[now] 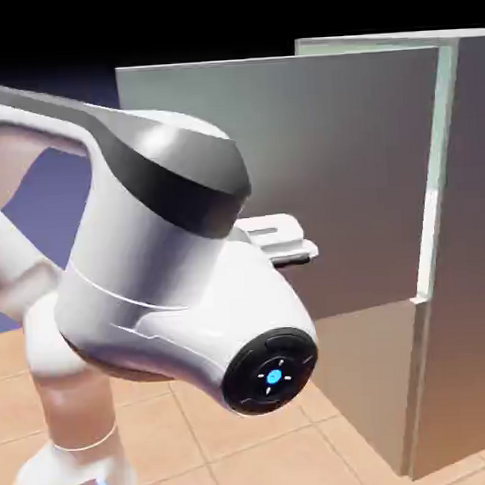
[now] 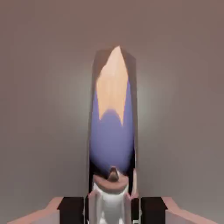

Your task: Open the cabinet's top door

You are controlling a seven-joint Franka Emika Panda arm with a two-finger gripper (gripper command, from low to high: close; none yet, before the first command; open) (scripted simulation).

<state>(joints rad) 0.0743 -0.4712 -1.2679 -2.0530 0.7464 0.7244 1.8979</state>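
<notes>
The white arm point(image 1: 138, 282) fills the left half of the exterior view. Its shell is smooth and glossy, with a dark grey band over the upper joint and a round black cap with a small blue light at the near end. It stands on a floor point(image 1: 258, 456) of tan tiles. Past the arm, only a small white part of the gripper point(image 1: 287, 246) shows, close to the top door point(image 1: 313, 173), so here I cannot tell how wide it is.

The top door is a flat, matte grey metal panel. It is swung out from the cabinet point(image 1: 467, 255), a tall grey box at the right, and a pale green strip shows along its hinge side. Below it the lower door point(image 1: 368, 370) is flush with the cabinet.

The hand view shows what the exterior view hides: grey metal fills it, and a narrow, shiny vertical handle point(image 2: 113, 127) stands in the middle. At the bottom edge, the 2 dark fingertips point(image 2: 72, 209) sit close on each side of the handle, gripping it.
</notes>
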